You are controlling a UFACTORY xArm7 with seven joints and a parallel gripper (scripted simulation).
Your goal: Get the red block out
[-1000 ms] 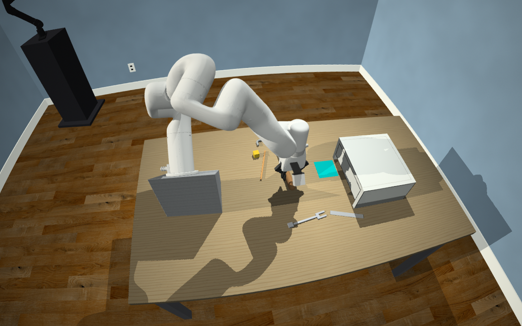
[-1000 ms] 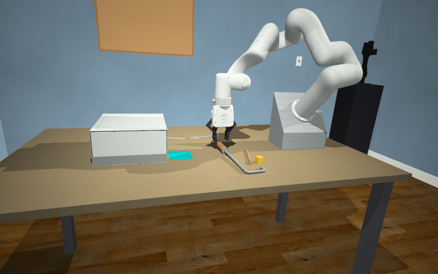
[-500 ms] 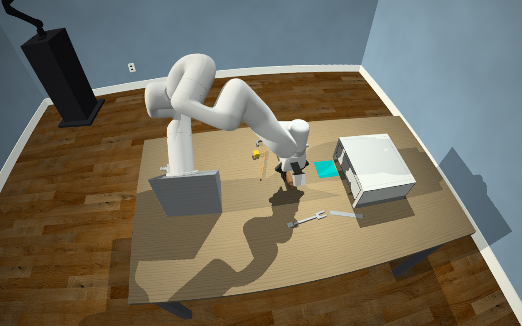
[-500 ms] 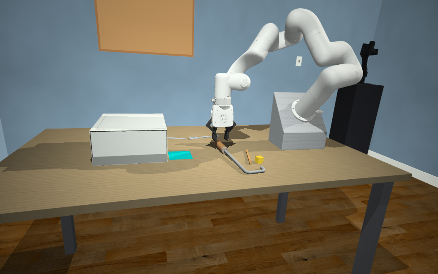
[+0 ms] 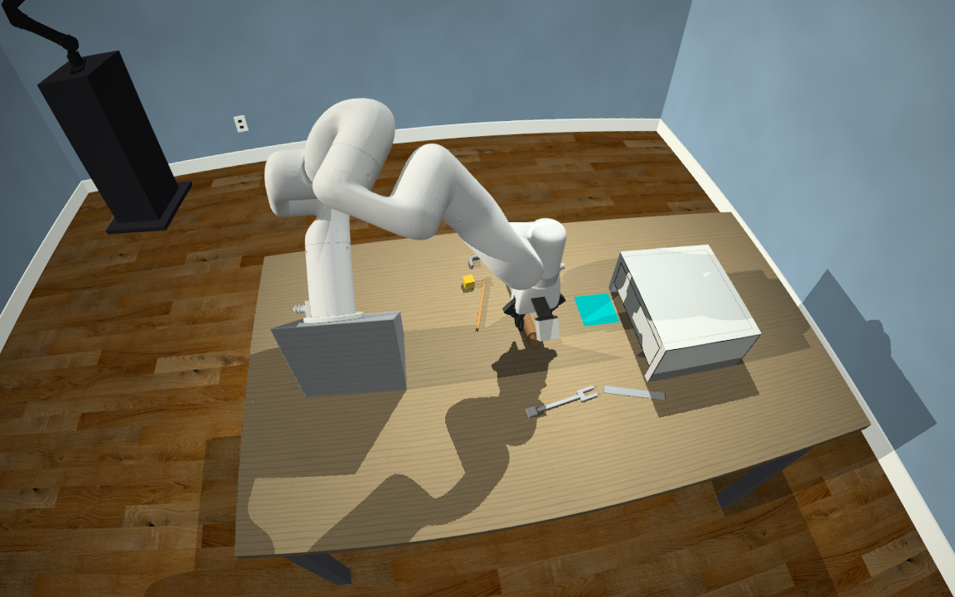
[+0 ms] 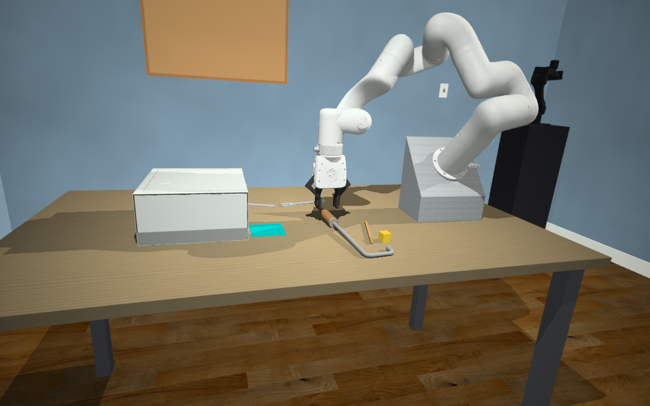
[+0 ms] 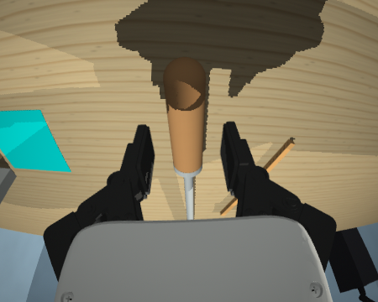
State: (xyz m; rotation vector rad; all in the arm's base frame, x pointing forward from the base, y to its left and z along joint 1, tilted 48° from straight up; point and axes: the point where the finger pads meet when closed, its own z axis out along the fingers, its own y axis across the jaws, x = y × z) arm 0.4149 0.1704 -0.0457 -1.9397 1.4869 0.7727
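Observation:
My gripper (image 6: 328, 203) is open and hangs just above the brown handle (image 6: 326, 216) of a grey hook tool, whose bent end (image 6: 382, 254) lies toward the table's far edge in the top view. In the wrist view the handle (image 7: 185, 112) lies between my two fingers with a gap on each side. The teal square (image 5: 596, 308) lies on the table beside the white cabinet (image 5: 685, 308); it also shows in the wrist view (image 7: 27, 140) at the left. The red block is not visible in any view.
A yellow cube (image 6: 384, 235) and a thin wooden stick (image 6: 368, 232) lie next to the hook tool. A grey forked tool (image 5: 561, 401) and a flat grey bar (image 5: 633, 391) lie in front of the cabinet. The arm's grey base (image 5: 340, 356) stands at the left.

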